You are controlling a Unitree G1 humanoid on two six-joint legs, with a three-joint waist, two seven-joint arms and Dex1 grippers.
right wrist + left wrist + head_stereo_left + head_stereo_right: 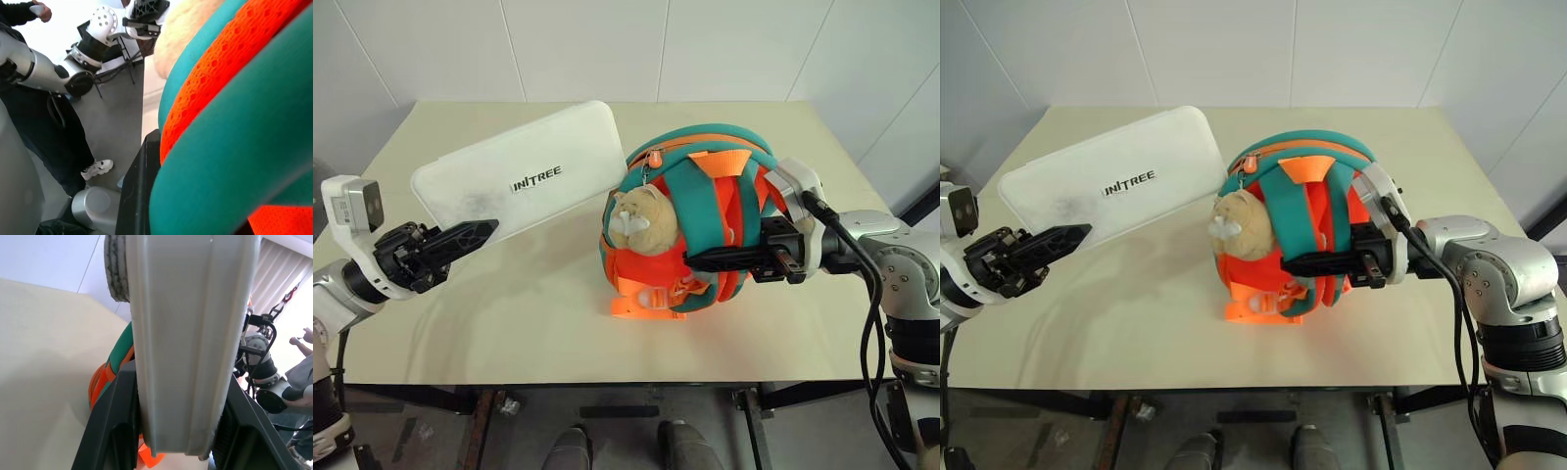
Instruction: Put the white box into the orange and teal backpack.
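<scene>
At the left of the frame, the left gripper [480, 233] clamps the near edge of the white box [524, 179], which tilts up above the cream tabletop [538, 323] with its far end beside the orange and teal backpack [705, 230]. The backpack stands at centre, a beige plush toy [639, 220] on its front. The right gripper [700, 261], from the right, is clenched on the backpack's teal strap [230, 161].
</scene>
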